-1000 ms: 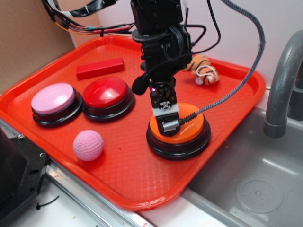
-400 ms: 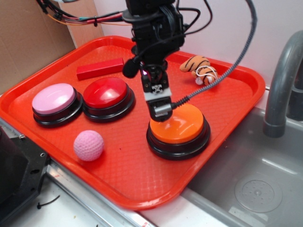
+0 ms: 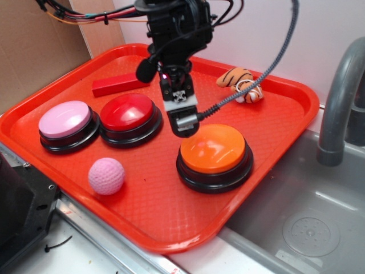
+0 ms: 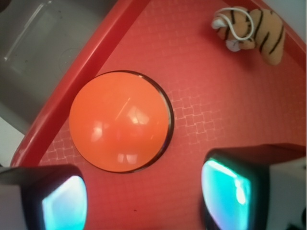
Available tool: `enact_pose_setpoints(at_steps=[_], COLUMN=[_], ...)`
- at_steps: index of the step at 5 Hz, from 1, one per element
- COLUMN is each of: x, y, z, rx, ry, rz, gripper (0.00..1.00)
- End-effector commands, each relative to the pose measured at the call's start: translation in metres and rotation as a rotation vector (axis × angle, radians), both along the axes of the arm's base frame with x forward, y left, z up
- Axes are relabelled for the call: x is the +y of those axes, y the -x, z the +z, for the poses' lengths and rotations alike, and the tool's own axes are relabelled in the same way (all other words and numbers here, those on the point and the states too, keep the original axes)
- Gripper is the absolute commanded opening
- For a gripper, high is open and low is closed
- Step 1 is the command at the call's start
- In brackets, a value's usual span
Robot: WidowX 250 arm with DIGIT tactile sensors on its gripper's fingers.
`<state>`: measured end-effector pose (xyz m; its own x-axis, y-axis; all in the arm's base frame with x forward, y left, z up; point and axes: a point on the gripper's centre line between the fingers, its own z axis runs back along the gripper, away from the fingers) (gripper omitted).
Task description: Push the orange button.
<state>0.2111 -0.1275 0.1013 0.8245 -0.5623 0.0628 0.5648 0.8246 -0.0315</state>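
The orange button (image 3: 214,149) is a glossy orange dome on a black base, standing at the front right of the red tray (image 3: 165,217). My gripper (image 3: 183,128) hangs just left of and above the dome, not touching it. In the wrist view the orange button (image 4: 120,120) lies ahead of my gripper (image 4: 144,191). The two fingers (image 4: 64,203) stand wide apart, and only bare tray shows between them. The gripper is open and holds nothing.
On the tray's left stand a pink button (image 3: 64,119) and a dark red button (image 3: 126,111), with a pink ball (image 3: 106,175) in front. A red block (image 3: 120,83) and a striped tiger toy (image 3: 242,84) lie at the back. A sink (image 3: 296,228) with a faucet (image 3: 336,114) is on the right.
My gripper was down on the orange button's top a second ago. It has since risen off the dome and drawn back to the left.
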Motion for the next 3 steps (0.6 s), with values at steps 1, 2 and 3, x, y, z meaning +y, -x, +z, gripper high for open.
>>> enact_pose_setpoints(at_steps=[1,2,3], x=[-0.006,-0.006,-0.003], y=[0.001,0.002,0.005], z=[0.027,0.03,0.04], rx=[-0.081,-0.081,-0.097], ry=[0.026,0.024,0.01], rz=[0.012,0.003,0.011], gripper=[1.0,1.0,1.0])
